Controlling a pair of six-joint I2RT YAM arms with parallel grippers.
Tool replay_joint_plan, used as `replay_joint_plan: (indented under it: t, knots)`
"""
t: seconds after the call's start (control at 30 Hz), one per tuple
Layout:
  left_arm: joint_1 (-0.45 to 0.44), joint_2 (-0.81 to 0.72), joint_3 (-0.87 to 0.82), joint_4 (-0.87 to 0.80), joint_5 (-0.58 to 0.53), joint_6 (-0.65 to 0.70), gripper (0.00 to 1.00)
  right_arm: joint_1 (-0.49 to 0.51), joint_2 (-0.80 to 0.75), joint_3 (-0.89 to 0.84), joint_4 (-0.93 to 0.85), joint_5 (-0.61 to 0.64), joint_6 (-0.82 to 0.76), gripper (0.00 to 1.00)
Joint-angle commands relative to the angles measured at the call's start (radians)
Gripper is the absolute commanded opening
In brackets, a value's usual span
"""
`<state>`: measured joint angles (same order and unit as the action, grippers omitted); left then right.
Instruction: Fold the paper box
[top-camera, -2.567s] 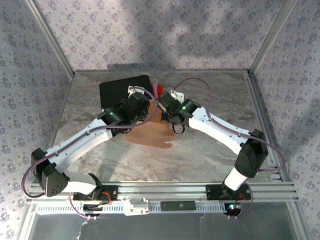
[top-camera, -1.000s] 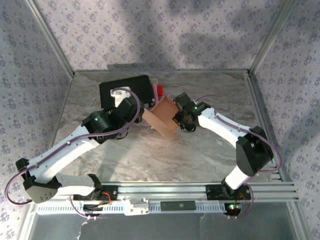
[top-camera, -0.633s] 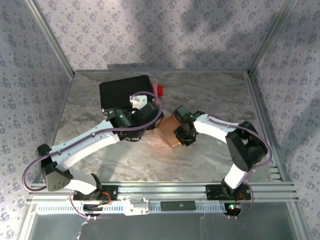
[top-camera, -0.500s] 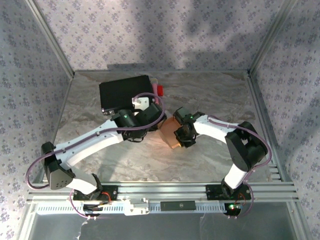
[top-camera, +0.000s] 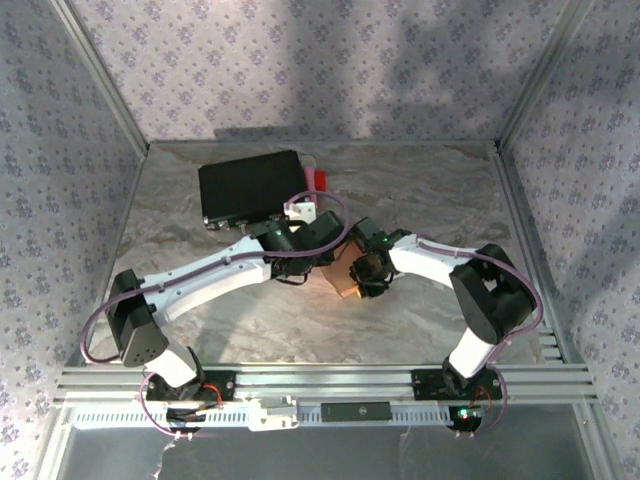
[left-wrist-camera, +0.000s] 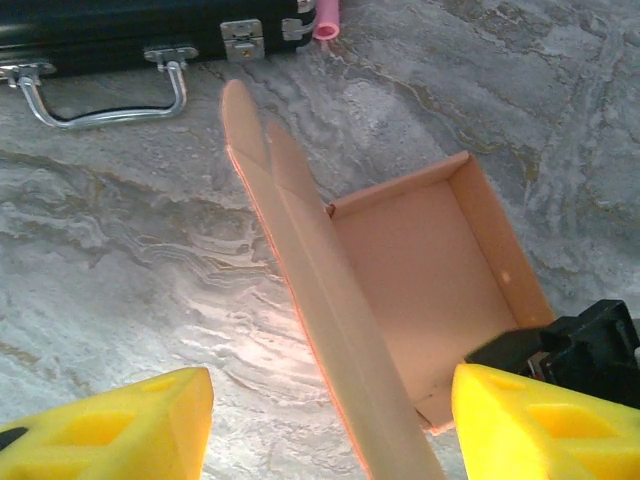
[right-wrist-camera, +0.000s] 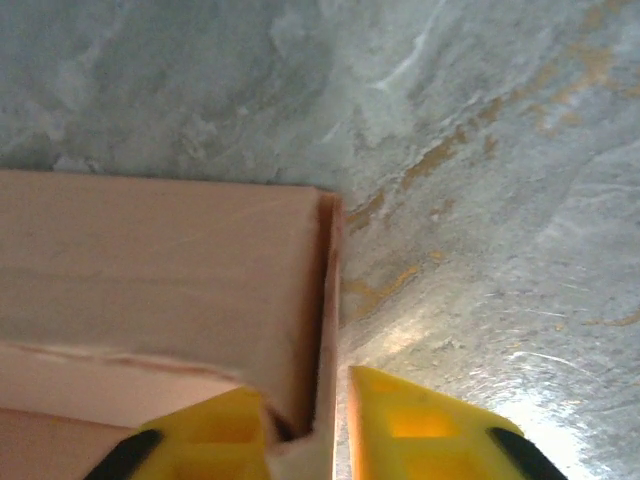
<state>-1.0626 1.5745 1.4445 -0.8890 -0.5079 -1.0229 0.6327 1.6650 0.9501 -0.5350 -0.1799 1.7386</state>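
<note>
Jaws both parted astride paper box (left-wrist-camera: 420, 260), black case (left-wrist-camera: 120, 25) beyond

Black case (top-camera: 250, 187) far-left, paper box (top-camera: 343, 283) centre; right free.

Paper box (right-wrist-camera: 150, 260) and black case (left-wrist-camera: 120, 25), both cropped by edges

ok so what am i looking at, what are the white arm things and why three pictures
Those are a robot's left arm and right arm, bolted to the near edge of a table. The wide picture looks down from above; the other two come from a camera on each wrist, so the yellow blocks are each pincer's own fingers. On the table lie a black case and a half-folded tan paper box. The left pincer stands open, the box's raised flap between its fingers. The right pincer straddles one box wall; whether it grips is unclear.
</note>
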Motion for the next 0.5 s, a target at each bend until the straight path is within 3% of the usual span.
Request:
replay_joint_plan:
  t: [0.0, 0.07, 0.2, 0.47]
  knots:
    - [-0.008, 0.004, 0.004, 0.029, 0.020, 0.001, 0.63, -0.008, -0.064, -0.018, -0.019, 0.017, -0.007, 0.44]
    - [-0.008, 0.016, 0.008, 0.015, 0.022, -0.001, 0.62, -0.012, -0.088, -0.027, -0.021, 0.028, -0.007, 0.53]
    - [-0.008, 0.019, -0.009, 0.000, 0.013, -0.018, 0.60, -0.016, -0.129, -0.032, -0.029, 0.045, -0.014, 0.60]
    - [-0.008, 0.021, -0.029, 0.030, -0.003, -0.009, 0.49, -0.016, -0.232, -0.031, -0.091, 0.103, -0.029, 0.63]
